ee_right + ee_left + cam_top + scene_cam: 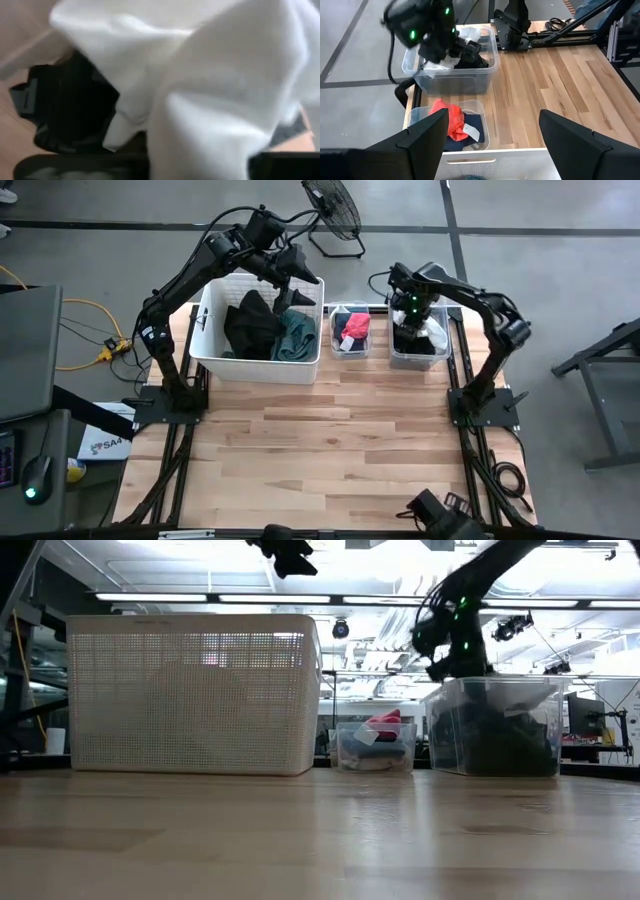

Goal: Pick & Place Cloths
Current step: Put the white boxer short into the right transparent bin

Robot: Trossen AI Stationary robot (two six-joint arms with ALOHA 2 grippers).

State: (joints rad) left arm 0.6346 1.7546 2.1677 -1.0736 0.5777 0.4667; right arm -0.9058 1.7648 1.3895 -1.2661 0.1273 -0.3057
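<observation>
Right fingers [413,326] down in tub [419,356], against bunched white cloth [434,333].

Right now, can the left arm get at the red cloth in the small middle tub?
Probably yes. The left gripper is open above the basket, and the red cloth lies exposed on top in the uncovered tub beside it.

The table [330,430] is pale jointed wood with a smooth, faintly glossy top, the basket [215,345] is matt white slatted plastic, the two tubs [495,730] are clear glossy plastic, and the black cloth [250,325], teal cloth [297,338], red cloth [451,119] and white cloth [220,85] are soft, matt, creased fabric.
</observation>
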